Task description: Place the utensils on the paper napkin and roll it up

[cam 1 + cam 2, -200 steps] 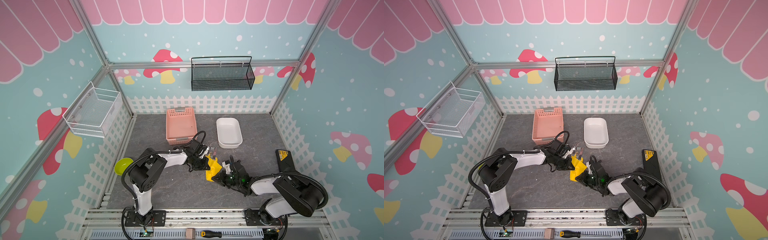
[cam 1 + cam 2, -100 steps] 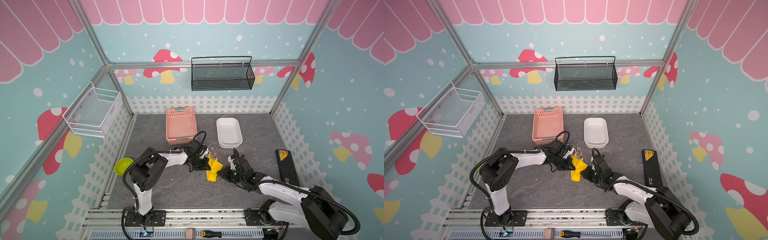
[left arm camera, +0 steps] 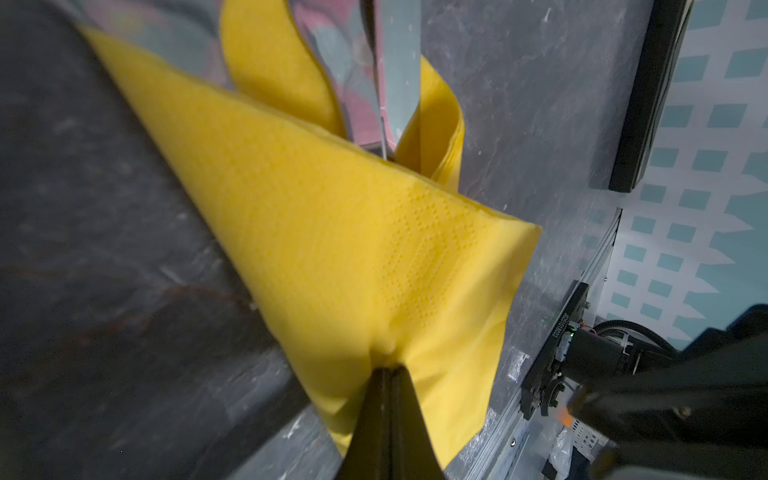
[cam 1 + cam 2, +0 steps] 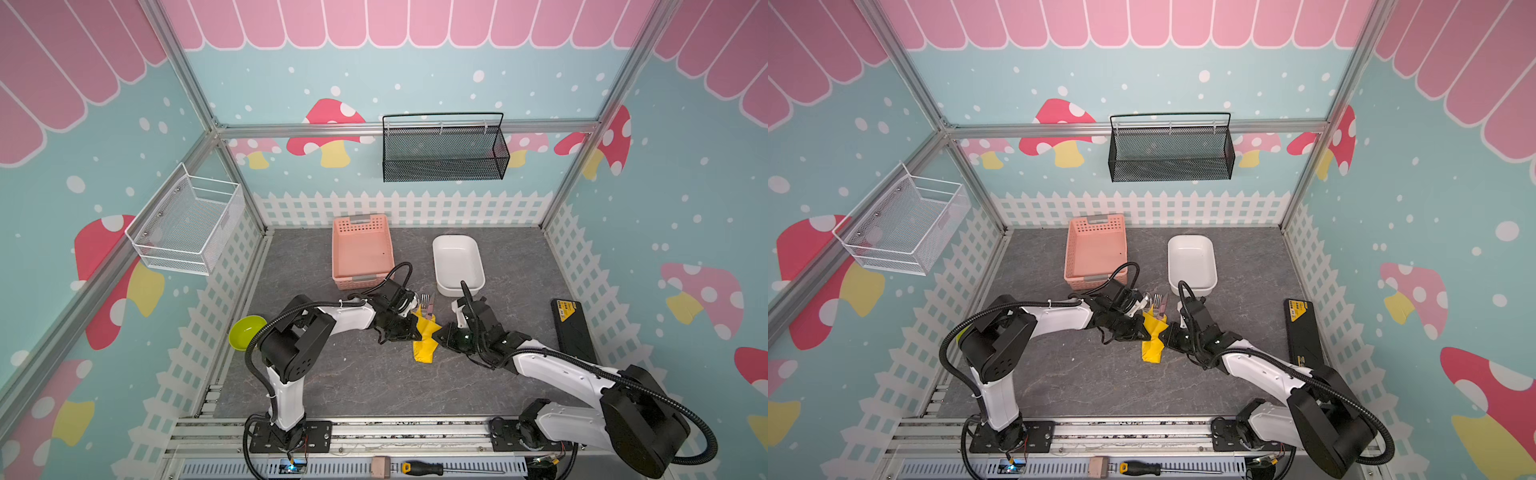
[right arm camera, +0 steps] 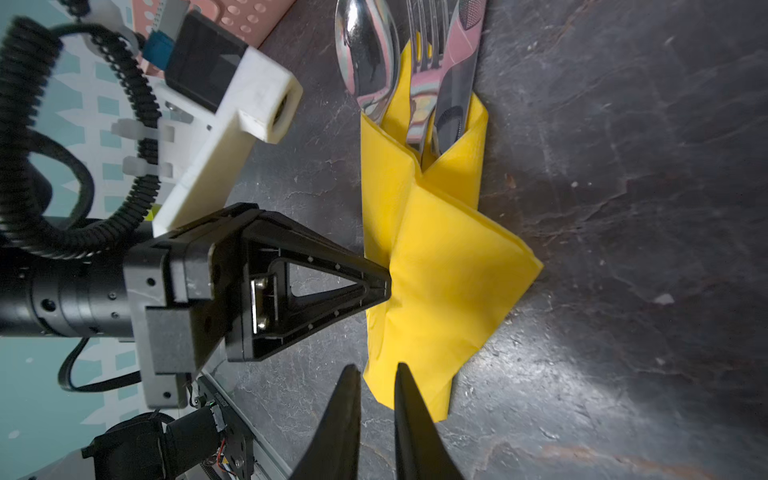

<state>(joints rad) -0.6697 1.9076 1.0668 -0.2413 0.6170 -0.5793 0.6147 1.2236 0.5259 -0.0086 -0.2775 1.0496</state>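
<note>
1. While the left gripper [image 5: 388, 286] is pinching it, the paper napkin [image 5: 440, 270] is lying on the desk [image 5: 623, 208], folded loosely about the utensils [image 5: 419, 124]. By my reading the rolling is only part done.
2. Left gripper: the jaws are pressing flat together on a fold of the napkin at about mid-length, coming at it from the side.
3. Right gripper [image 5: 377, 368]: the jaws are standing a narrow gap apart and gripping nothing. The tips are hovering just beside the napkin's tail corner; I cannot tell whether they are touching it.
4. Utensils: the heads of the spoon [image 5: 365, 54], fork [image 5: 419, 45] and knife [image 5: 457, 75] are sticking out of the napkin's far end, well ahead of the right gripper's tips. The handles are lying hidden inside the fold.
5. Long axis: in the right wrist view the bundle is running lengthwise away from the right gripper's tips, tail end nearest. It is lying crosswise to the left gripper.
6. Loose flap: a wide corner of napkin is spreading flat on the side away from the left gripper.
7. Judgement: the left gripper is anchoring the bundle, so the right gripper is the free one. The coming move is probably hinging on carrying that flap across the long axis.
</note>
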